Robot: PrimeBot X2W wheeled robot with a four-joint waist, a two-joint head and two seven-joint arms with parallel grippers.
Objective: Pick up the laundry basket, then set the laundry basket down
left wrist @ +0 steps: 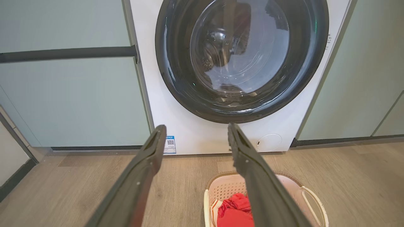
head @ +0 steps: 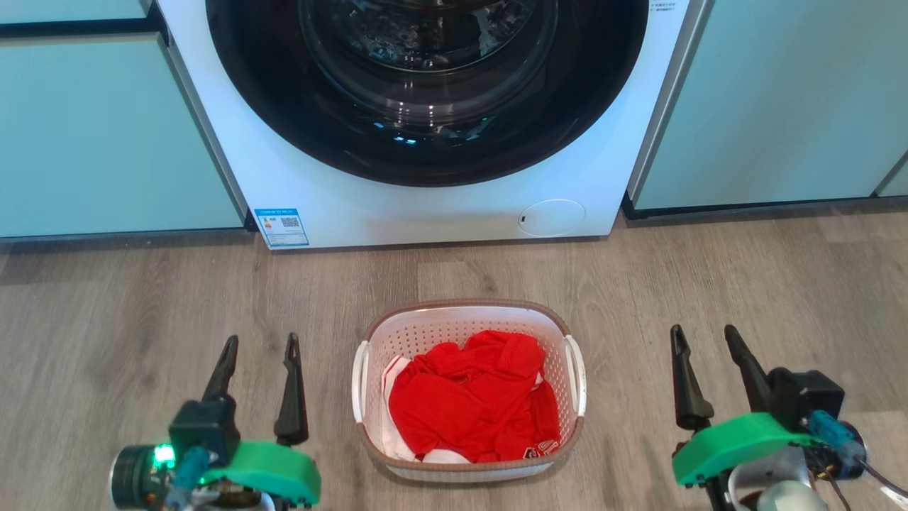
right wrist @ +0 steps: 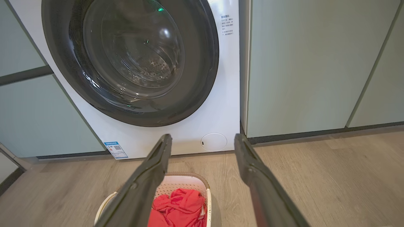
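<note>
The laundry basket (head: pixel 454 323), white perforated plastic with a brown rim band and two white side handles, stands on the wooden floor before the washing machine, holding red clothes (head: pixel 472 401). My left gripper (head: pixel 259 344) hovers open to the basket's left, well apart from it. To the basket's right, my right gripper (head: pixel 704 335) is open too, nothing between its fingers. In the left wrist view the laundry basket (left wrist: pixel 224 189) lies low, partly behind the right finger of my left gripper (left wrist: pixel 196 130). The right wrist view has the laundry basket (right wrist: pixel 189 181) low left of my right gripper (right wrist: pixel 202 138).
A white front-loading washing machine (head: pixel 425 213) with a dark round door, shut, stands straight ahead. Pale green cabinet fronts (head: pixel 106 135) flank it on both sides. Wooden floor (head: pixel 780 284) stretches around the basket.
</note>
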